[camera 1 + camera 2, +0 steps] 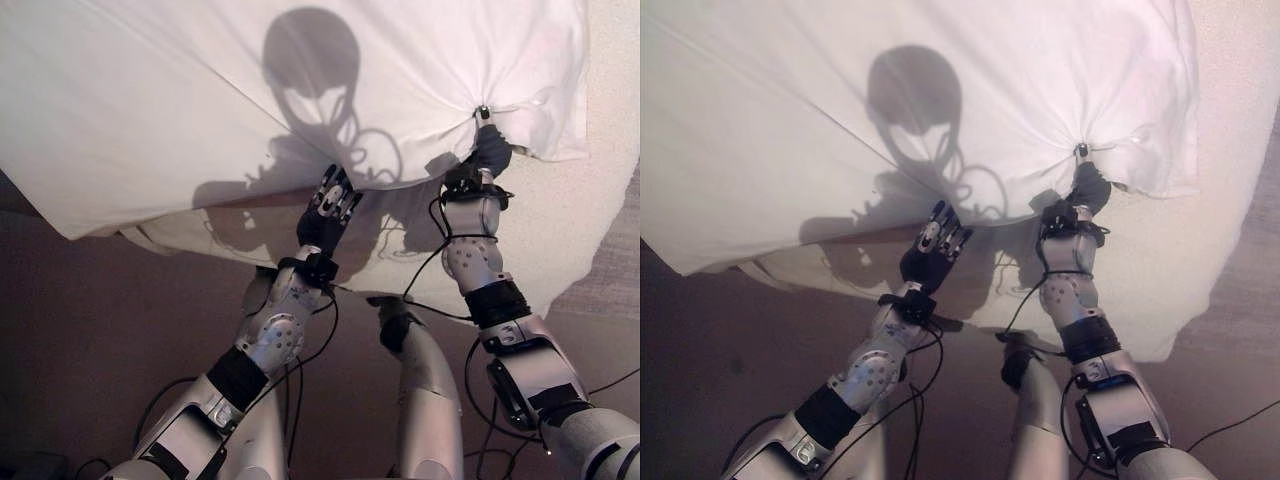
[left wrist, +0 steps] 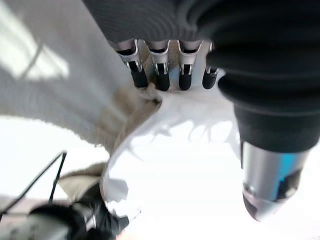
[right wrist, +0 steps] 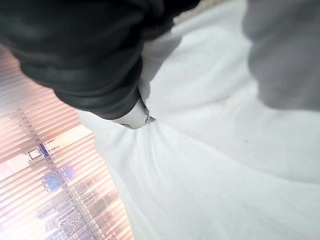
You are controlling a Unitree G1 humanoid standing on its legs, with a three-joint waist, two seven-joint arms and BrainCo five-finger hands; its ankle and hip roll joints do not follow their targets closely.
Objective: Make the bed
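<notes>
Right robot hand (image 1: pixel 487 150) pinched the white sheet (image 1: pixel 180 110), fingers mostly buried in folds; left robot hand (image 1: pixel 330 210) hovered, fingers relaxed.

Open brown floor (image 1: pixel 90 330) left of the left hand (image 1: pixel 330 205); ahead, blocked by the hanging white sheet (image 1: pixel 150 110) and mattress edge (image 1: pixel 590 230).

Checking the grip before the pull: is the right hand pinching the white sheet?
Yes: the right hand is closed on the sheet, folds gathering at it.

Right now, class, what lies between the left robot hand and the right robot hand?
In the left eye view, the shadowed edge of the white cloth sheet spans the left robot hand and right robot hand.
</notes>
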